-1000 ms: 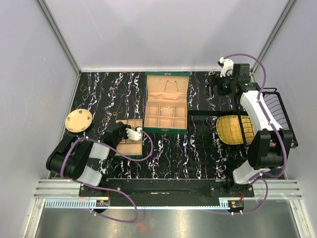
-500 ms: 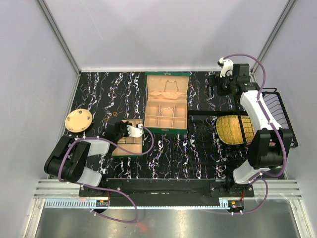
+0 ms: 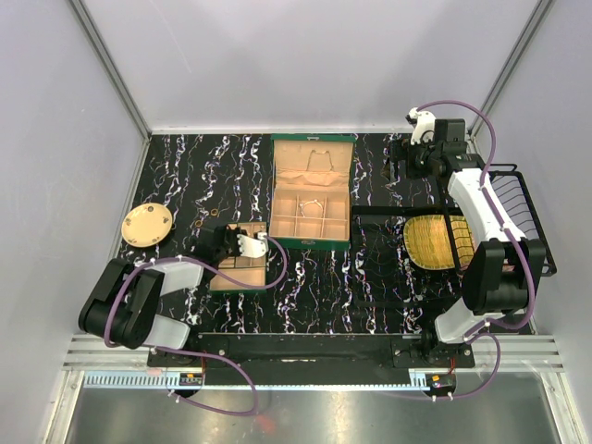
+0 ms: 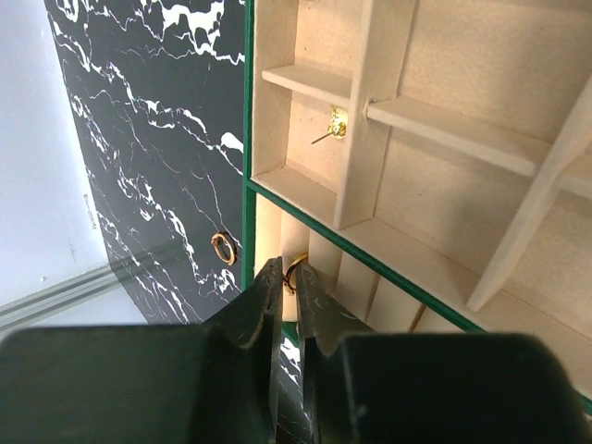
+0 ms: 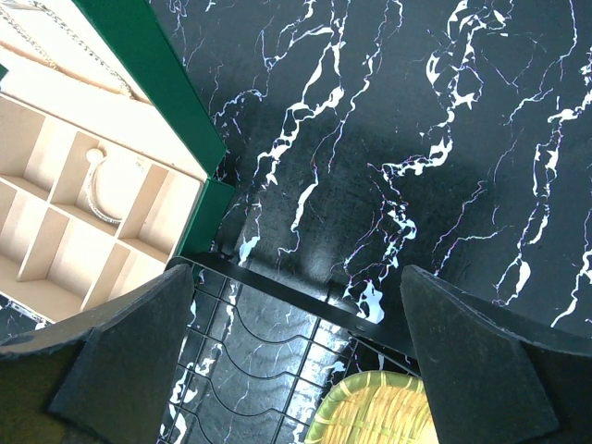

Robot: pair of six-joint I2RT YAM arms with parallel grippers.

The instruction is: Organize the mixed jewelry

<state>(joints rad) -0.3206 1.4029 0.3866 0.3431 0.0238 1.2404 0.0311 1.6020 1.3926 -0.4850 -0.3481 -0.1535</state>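
The left gripper (image 4: 288, 268) hangs at the tray's (image 4: 365, 139) left edge, fingers almost pressed together, a gold ring (image 4: 293, 277) at their tips, likely for dropping in; whether it is gripped I cannot tell. 2 more rings lie on the table (image 4: 157, 185) beside that edge. The right gripper (image 5: 296, 361) hovers spread wide.

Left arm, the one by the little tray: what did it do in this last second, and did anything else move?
The left arm swung its elbow outward to the left and toward the near edge. The left pincer stayed over the tan tray, its fingers a slit apart. Whether it dropped anything cannot be told. The right arm, green box, yellow mat and round disc did not move.
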